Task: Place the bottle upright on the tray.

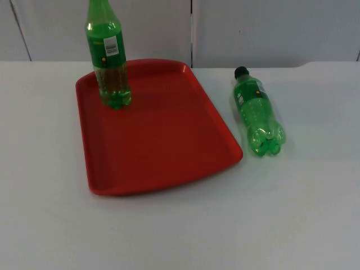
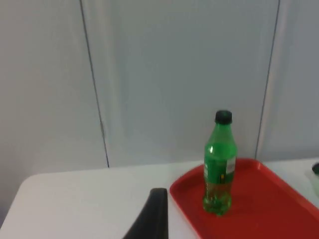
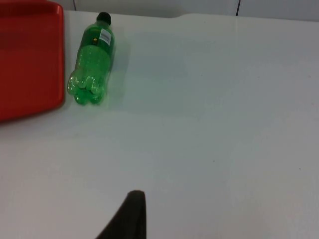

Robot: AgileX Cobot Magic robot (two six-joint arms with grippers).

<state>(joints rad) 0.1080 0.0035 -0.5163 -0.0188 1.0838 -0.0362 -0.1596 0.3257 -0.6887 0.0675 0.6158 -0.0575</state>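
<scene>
Two green bottles and one red tray (image 1: 163, 140) sit on the white tabletop (image 1: 180, 230). One bottle, the upright bottle (image 1: 108, 53), stands on the tray at its far left corner, close to the rim; the left wrist view shows it (image 2: 219, 164) with a black cap, a white and green label and some liquid low in it. The label's print is too small to read. The other, the lying bottle (image 1: 257, 112), rests on its side on the tabletop just right of the tray, apart from its edge, black cap toward the grey wall (image 1: 270, 28) and lobed base toward the near side. Its white label patch with a barcode-like mark shows near the neck in the right wrist view (image 3: 92, 67); no brand can be made out.

One left fingertip (image 2: 152, 216) stands over the tabletop, high up, well away from the tray and short of the upright bottle. One right fingertip (image 3: 127, 216) stands well apart from the lying bottle, with bare tabletop between. Whether either pair of fingers is apart or together cannot be told.
</scene>
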